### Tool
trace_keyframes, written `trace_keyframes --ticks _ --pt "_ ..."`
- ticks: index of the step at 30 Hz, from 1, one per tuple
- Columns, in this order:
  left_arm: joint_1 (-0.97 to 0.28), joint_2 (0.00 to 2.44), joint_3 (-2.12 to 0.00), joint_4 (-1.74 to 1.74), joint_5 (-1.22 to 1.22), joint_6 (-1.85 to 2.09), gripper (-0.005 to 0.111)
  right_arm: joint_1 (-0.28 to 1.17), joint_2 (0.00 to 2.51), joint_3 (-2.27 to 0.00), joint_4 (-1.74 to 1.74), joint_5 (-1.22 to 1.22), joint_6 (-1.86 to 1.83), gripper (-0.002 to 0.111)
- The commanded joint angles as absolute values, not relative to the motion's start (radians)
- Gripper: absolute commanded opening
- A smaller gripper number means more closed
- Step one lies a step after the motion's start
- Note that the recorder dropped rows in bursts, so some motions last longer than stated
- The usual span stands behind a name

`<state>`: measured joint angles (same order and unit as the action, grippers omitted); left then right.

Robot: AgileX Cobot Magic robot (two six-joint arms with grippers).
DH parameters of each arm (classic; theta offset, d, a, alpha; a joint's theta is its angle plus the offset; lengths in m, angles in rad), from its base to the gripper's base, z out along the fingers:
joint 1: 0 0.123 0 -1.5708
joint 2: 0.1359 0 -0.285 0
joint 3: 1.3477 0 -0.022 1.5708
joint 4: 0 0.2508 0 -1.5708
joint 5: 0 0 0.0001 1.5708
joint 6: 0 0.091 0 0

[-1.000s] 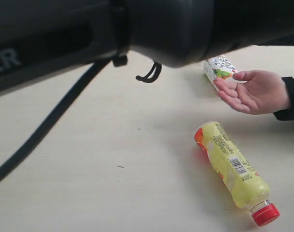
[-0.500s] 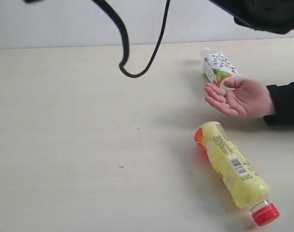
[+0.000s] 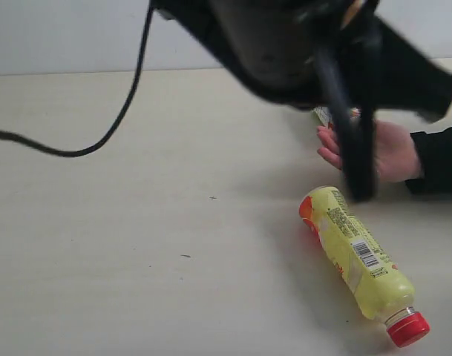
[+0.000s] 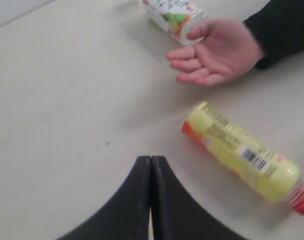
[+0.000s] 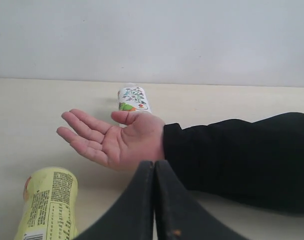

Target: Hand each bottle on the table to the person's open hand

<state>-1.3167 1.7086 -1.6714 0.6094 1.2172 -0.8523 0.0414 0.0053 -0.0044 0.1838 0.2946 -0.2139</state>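
Note:
The yellow bottle (image 3: 355, 256) with a red cap (image 3: 408, 328) lies on its side on the table (image 3: 136, 222), just in front of the person's open hand (image 3: 392, 152). The small clear bottle with the colourful white label (image 4: 170, 15) lies beyond the hand. My left gripper (image 4: 151, 159) is shut and empty, above the table, left of the yellow bottle (image 4: 244, 155). My right gripper (image 5: 154, 163) is shut and empty, well away from the palm (image 5: 112, 137). The red-labelled and green-white bottles are out of view.
A blurred dark arm (image 3: 285, 44) with a hanging cable (image 3: 99, 144) crosses the top of the exterior view and covers most of the small bottle. The person's black sleeve (image 5: 241, 155) lies along the right side. A pale wall (image 5: 152, 35) rises behind the table.
In the exterior view the dark arm has swung down and across, now covering the small bottle and part of the hand. The hand has barely moved. Both bottles lie where they were.

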Motion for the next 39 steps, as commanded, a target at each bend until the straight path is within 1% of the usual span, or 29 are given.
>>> trace_keyframes --ticks 1,7,13,15,19,24,27,39 --pt "-1.319 1.544 -1.419 0.639 1.194 -0.845 0.0 0.035 0.0 0.0 0.184 0.289 -0.213 0.0" --pt "-1.319 1.272 -1.041 0.641 0.892 -0.861 0.0 0.035 0.0 0.0 0.184 0.289 -0.213 0.0" --pt "-1.319 0.943 -0.734 0.73 0.619 -0.943 0.0 0.035 0.0 0.0 0.184 0.289 -0.213 0.0" --pt "-1.319 0.83 -0.643 0.799 0.558 -0.993 0.0 0.035 0.0 0.0 0.184 0.289 -0.213 0.0" --pt "-1.319 0.636 -0.517 0.884 0.551 -1.034 0.0 0.035 0.0 0.0 0.184 0.289 -0.213 0.0" --pt "-1.319 0.475 -0.434 0.884 0.551 -1.03 0.0 0.035 0.0 0.0 0.184 0.289 -0.213 0.0" --pt "-1.319 0.427 -0.419 0.883 0.551 -1.03 0.0 0.035 0.0 0.0 0.184 0.289 -0.213 0.0" --pt "-1.319 0.403 -0.419 0.883 0.551 -1.029 0.0 0.035 0.0 0.0 0.184 0.287 -0.214 0.0"
